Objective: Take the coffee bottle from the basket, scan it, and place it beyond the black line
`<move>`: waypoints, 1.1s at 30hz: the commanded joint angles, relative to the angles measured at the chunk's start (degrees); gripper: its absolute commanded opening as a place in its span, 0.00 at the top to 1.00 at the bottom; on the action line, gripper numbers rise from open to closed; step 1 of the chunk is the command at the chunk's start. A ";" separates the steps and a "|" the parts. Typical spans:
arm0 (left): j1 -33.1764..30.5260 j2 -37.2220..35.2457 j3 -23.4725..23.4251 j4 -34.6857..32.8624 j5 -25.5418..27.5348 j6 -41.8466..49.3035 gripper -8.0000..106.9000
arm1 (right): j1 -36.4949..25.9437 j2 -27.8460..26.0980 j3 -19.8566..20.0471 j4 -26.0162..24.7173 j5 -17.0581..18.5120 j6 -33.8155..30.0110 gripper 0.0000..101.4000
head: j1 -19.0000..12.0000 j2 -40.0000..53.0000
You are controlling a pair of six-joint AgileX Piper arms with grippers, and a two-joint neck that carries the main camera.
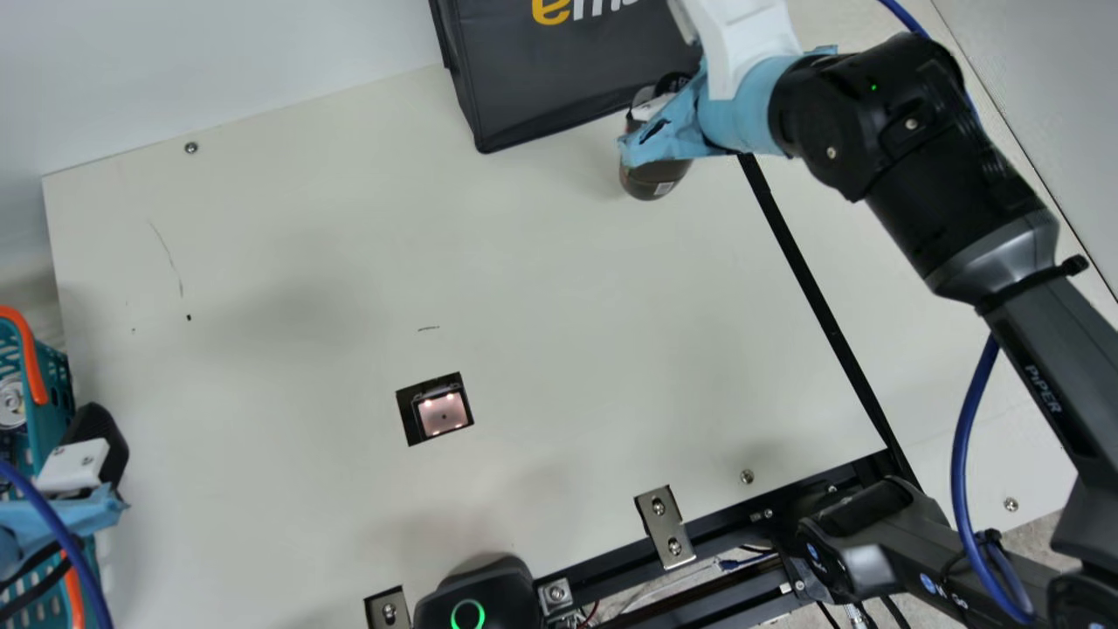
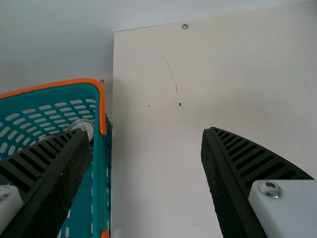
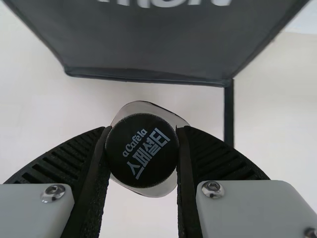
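Dark brown coffee bottle (image 1: pixel 648 181), black cap (image 3: pixel 142 150), upright at main view's one o'clock, right gripper (image 1: pixel 686 131) part-open, clasping it, left gripper (image 1: pixel 94 437) at eight o'clock, spread wide.

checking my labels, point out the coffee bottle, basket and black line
Coffee bottle (image 3: pixel 142 148), right wrist view, black cap
Basket (image 2: pixel 101 168), left wrist view, teal side wall
Black line (image 1: pixel 814 288), main view, middle stretch

Right gripper (image 1: pixel 674 87) pinching the black cap (image 3: pixel 142 150) of a bottle (image 3: pixel 161 190), cream surface (image 3: pixel 270 129) around, dark bag (image 3: pixel 148 44) nearby, black line (image 3: pixel 229 116) at the bag's corner.
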 commanded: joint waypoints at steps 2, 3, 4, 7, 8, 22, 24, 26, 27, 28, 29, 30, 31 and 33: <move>0.00 0.00 0.00 0.00 0.00 0.00 0.15 | -2.59 0.20 0.00 1.10 -0.30 -1.67 1.00 | -1.57 -0.13; 0.00 0.00 0.00 0.00 0.00 0.00 0.15 | -3.32 0.27 0.01 1.45 -0.37 -2.22 1.00 | -1.57 -0.13; 0.00 0.00 0.00 0.00 0.00 0.00 0.15 | -4.02 0.34 0.02 1.77 -0.44 -2.73 1.00 | -1.57 -0.13; 0.00 0.00 0.00 0.00 0.00 0.00 0.15 | -6.11 0.66 0.02 2.79 -0.71 -4.31 1.00 | -1.57 -0.13; 0.00 0.00 0.00 0.00 0.00 0.00 0.15 | -6.87 0.77 0.02 3.20 -0.80 -4.93 1.00 | -1.57 -0.13; 0.00 0.00 0.00 0.00 0.00 0.00 0.15 | -16.49 4.32 -1.70 7.62 -2.19 -11.60 1.00 | -1.57 -0.13; 0.00 0.00 0.00 0.00 0.00 0.00 0.15 | -17.67 5.10 -2.18 8.08 -2.35 -12.30 1.00 | -1.57 -0.13; 0.00 0.00 0.00 0.00 0.00 0.00 0.15 | -18.69 5.86 -2.62 8.39 -2.54 -12.79 1.00 | -1.57 -0.13; 0.00 0.00 0.00 0.00 0.00 0.00 0.15 | -19.21 6.27 -2.84 8.55 -2.63 -13.00 1.00 | -1.57 -0.13; 0.00 0.00 0.00 0.00 0.00 0.00 0.15 | -19.65 6.69 -3.06 8.62 -2.74 -13.09 1.00 | -1.57 -0.13; 0.00 0.00 0.00 0.00 0.00 0.00 0.15 | -20.10 7.12 -3.27 8.71 -2.87 -13.21 1.00 | -1.57 -0.13; 0.00 0.00 0.00 0.00 0.00 0.00 0.15 | -20.51 7.57 -3.47 8.76 -3.01 -13.27 1.00 | -1.57 -0.13; 0.00 0.00 0.00 0.00 0.00 0.00 0.15 | -20.91 8.02 -3.69 8.85 -3.13 -13.38 1.00 | -1.57 -0.13; 0.00 0.00 0.00 0.00 0.00 0.00 0.15 | -21.60 8.93 -4.07 8.92 -3.44 -13.47 1.00 | -1.57 -0.13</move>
